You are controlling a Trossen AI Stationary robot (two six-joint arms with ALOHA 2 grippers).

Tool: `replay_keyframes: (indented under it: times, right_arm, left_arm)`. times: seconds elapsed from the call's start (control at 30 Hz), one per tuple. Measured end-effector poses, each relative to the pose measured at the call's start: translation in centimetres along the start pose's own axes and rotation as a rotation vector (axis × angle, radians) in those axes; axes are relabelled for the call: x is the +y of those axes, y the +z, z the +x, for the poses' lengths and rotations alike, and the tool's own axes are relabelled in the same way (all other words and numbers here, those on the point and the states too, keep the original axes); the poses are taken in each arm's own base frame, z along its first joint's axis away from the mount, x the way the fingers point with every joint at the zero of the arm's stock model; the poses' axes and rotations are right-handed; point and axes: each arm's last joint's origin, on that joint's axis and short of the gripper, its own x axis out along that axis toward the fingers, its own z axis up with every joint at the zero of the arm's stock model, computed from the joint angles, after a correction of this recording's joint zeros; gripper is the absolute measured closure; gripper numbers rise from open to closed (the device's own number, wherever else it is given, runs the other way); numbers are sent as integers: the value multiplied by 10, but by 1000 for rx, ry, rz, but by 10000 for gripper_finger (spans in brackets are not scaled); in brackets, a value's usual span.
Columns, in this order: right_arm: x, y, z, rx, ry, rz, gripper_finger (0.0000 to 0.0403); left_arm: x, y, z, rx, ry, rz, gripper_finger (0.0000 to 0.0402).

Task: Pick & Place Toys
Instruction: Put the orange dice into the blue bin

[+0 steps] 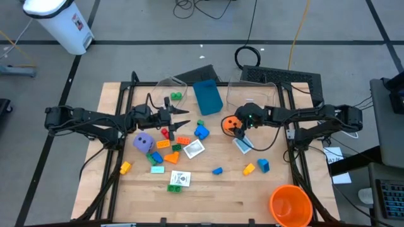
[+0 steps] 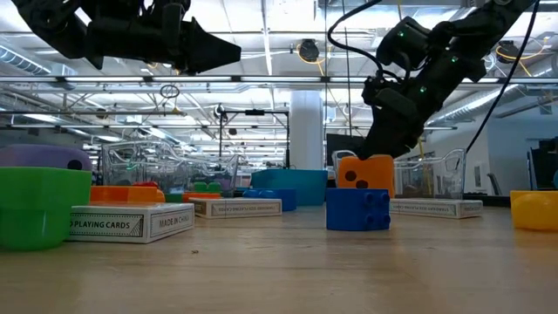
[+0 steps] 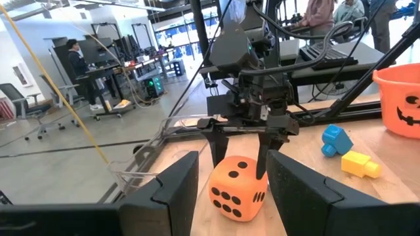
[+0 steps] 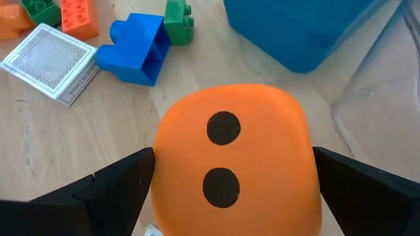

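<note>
Orange die (image 4: 233, 160) filled the right wrist view, two black dots facing the camera, with the right gripper (image 1: 238, 125) spread wide, a finger (image 4: 108, 190) on each side of it; contact could not be told from this view. Just past the die, that view alone showed a blue brick (image 4: 139, 47), a small green brick (image 4: 177, 23), a white card box (image 4: 51, 62) and the blue box (image 4: 308, 29). Low view put a blue brick (image 2: 358, 209) in front, the die (image 2: 366, 174) behind it on the table (image 2: 279, 270) under the right arm, and flat playing-card boxes (image 2: 131, 222) to the side. Left wrist view looked across at the die (image 3: 237, 188) from the other side, showing a face with six dots and the right gripper's fingers straddling it, plus the orange cup (image 3: 400, 92) farther off. High view showed the left gripper (image 1: 182, 118), partly open and empty, above the bricks, the purple die (image 1: 143, 142) near the table's left side, and clear tubs (image 1: 252, 94) at the far edge.
</note>
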Motion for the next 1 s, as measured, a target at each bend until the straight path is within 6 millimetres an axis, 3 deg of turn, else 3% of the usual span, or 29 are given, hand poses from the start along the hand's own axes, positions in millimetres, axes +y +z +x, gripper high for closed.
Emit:
replay_keyframes:
  times: [1.0]
  right_arm:
    - [2, 10, -5, -105, 15, -47, 3]
  left_arm:
    - [1, -1, 0, 7, 3, 1, 218]
